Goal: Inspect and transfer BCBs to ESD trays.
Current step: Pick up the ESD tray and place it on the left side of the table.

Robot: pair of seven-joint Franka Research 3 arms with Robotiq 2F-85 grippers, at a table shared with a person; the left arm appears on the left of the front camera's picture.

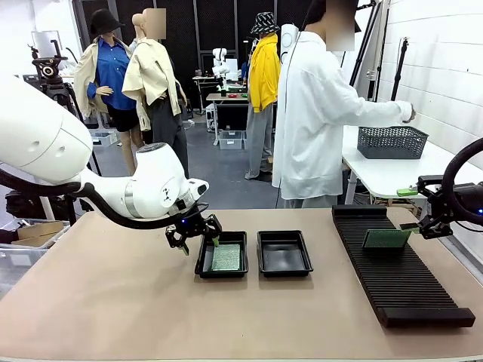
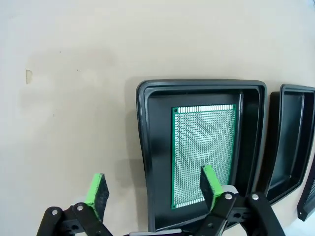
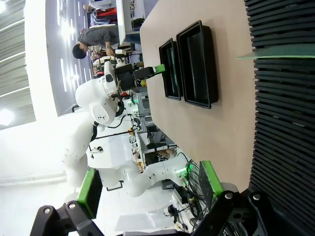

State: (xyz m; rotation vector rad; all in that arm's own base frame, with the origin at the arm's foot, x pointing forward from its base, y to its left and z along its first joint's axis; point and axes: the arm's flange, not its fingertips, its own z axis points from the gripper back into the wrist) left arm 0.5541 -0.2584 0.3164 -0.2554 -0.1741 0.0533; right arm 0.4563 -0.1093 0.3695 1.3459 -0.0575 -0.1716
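Note:
One green BCB point(image 1: 226, 257) lies flat in the left ESD tray point(image 1: 202, 260). My left gripper point(image 1: 192, 240) hangs open just above that tray's left rim. In the left wrist view the board point(image 2: 204, 147) lies inside the tray point(image 2: 143, 147), and my left gripper point(image 2: 153, 189) straddles the tray's left wall. The second tray point(image 1: 283, 265) stands beside it with nothing inside. Another BCB point(image 1: 386, 238) stands on edge in the slotted rack point(image 1: 407, 290). My right gripper point(image 1: 429, 226) is open just right of it. In the right wrist view the right gripper point(image 3: 148, 186) holds nothing and the board point(image 3: 280, 51) is close by.
A person in a white coat point(image 1: 313, 121) stands at the far side, turned toward a side table with a dark mesh basket point(image 1: 392, 142). Bare tan tabletop point(image 1: 98, 294) stretches to the left and front of the trays.

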